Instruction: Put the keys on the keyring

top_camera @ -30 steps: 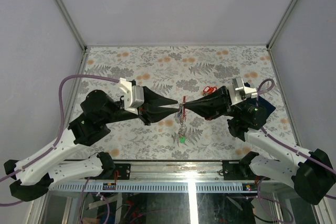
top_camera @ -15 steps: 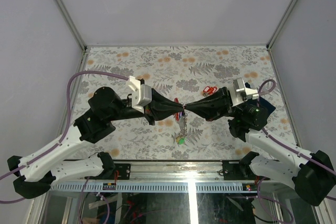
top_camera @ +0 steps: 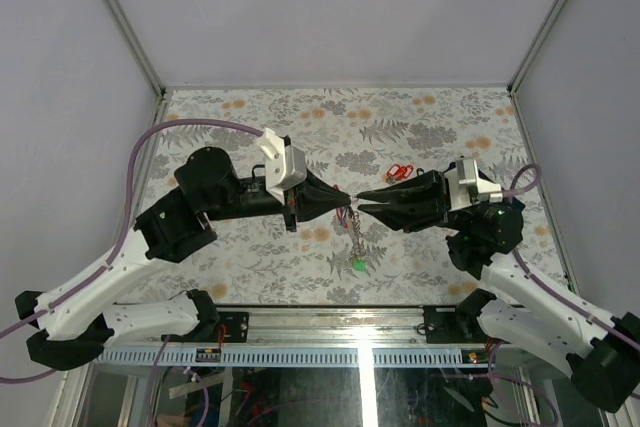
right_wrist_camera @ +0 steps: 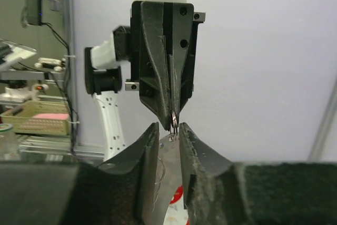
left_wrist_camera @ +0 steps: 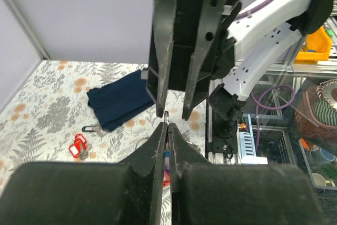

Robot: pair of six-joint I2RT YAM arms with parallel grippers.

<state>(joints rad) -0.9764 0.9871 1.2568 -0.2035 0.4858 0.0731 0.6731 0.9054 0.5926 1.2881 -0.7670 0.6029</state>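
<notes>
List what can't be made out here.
- Keyring: only a sliver shows past the tips of the left tool in both wrist views; too small in the top view.
- Hanging chain: top view, too small to tell what hangs on it beyond the green tag.
- Navy cloth: top view, largely under the right arm.

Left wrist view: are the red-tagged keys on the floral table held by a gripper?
No, the red-tagged silvery keys lie loose on the floral table, with nothing gripping them.

Shiny metal keyring (right_wrist_camera: 173, 121); matt black plastic fingers (left_wrist_camera: 150, 151); soft navy cloth (left_wrist_camera: 118, 101).
</notes>
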